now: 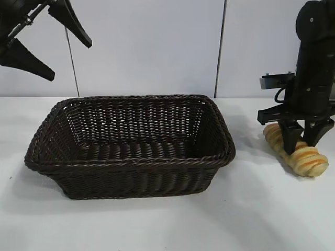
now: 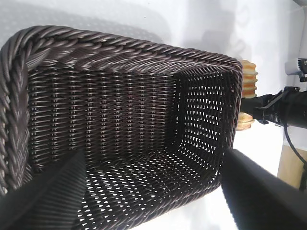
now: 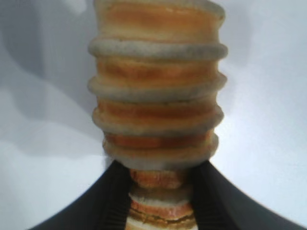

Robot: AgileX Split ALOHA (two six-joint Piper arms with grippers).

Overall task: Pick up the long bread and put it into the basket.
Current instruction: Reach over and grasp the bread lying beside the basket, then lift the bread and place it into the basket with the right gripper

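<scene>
- My right hand (image 1: 300, 140) points straight down over the long golden-yellow ridged bread (image 1: 297, 153), fingers pinched on either side of its middle so the loaf should lift level.
- The bread lies on the white table (image 1: 261, 219) directly under that hand; I judge it gripped but not yet raised.
- The dark brown woven wicker basket (image 1: 125, 162) stands off to the hand's side, empty.
- My left hand (image 1: 36, 39) hangs high beyond the basket, fingers spread wide, holding nothing.

**Bright, even light with soft shadows**

The white table (image 1: 157, 225) is lit brightly from above. The basket (image 1: 131, 157) casts a soft shadow. In the right wrist view the long bread (image 3: 156, 86) looks slightly blurred, its near end softest.
</scene>
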